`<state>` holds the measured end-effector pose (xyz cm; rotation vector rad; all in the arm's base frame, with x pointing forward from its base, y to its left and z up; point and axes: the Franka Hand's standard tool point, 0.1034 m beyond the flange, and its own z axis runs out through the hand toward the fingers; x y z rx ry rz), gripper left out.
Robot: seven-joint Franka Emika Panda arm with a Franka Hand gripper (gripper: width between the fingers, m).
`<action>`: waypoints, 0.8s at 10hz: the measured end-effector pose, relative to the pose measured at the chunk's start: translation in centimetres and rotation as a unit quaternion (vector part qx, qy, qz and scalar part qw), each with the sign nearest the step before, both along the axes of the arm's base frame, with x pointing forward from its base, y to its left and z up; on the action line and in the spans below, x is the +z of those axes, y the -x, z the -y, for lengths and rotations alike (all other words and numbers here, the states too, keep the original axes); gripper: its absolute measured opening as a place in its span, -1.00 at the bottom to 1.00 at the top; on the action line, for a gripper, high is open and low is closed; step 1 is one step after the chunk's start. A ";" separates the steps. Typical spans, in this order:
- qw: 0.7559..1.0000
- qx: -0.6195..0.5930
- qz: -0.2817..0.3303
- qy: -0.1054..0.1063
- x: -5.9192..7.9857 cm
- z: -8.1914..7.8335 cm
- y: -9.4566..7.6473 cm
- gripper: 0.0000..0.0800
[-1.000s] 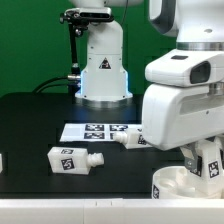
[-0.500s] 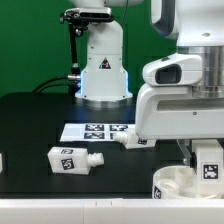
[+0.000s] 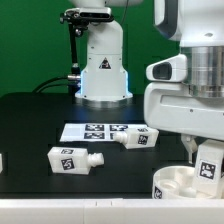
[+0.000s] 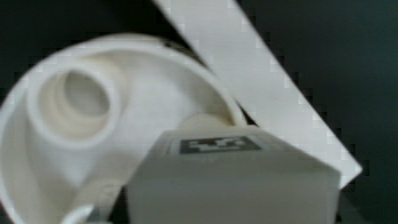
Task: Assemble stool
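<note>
The round white seat point(image 3: 172, 184) lies at the front of the exterior view's right. In the wrist view it shows as a disc with a round hole point(image 4: 80, 95). My gripper point(image 3: 205, 160) is shut on a white square leg point(image 3: 211, 166), tag facing out, and holds it upright at the seat's far right side. In the wrist view the tagged end of this leg point(image 4: 226, 146) fills the foreground and hides my fingers. Two more legs lie loose on the black table, one at front left point(image 3: 72, 159) and one near the middle point(image 3: 136, 139).
The marker board point(image 3: 92, 131) lies flat behind the loose legs. The white robot base point(image 3: 103, 70) stands at the back. A small white piece point(image 3: 2, 160) shows at the left edge. A long white bar point(image 4: 240, 70) runs diagonally beside the seat in the wrist view.
The arm's white housing has stayed in about the same place. The held leg has stayed at the seat, turning in place with the gripper. The loose legs have not moved.
</note>
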<state>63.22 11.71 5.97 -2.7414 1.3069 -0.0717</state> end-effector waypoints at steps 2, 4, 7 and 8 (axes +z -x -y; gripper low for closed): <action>0.997 -0.075 0.003 -0.018 0.0 -0.1 0.0 -0.16; 0.990 -0.139 -0.003 -0.030 0.0 -0.2 0.0 -0.16; 0.934 -0.351 -0.021 -0.063 0.1 -0.6 -0.2 -0.16; 0.911 -0.406 -0.020 -0.072 0.0 -0.6 -0.2 -0.16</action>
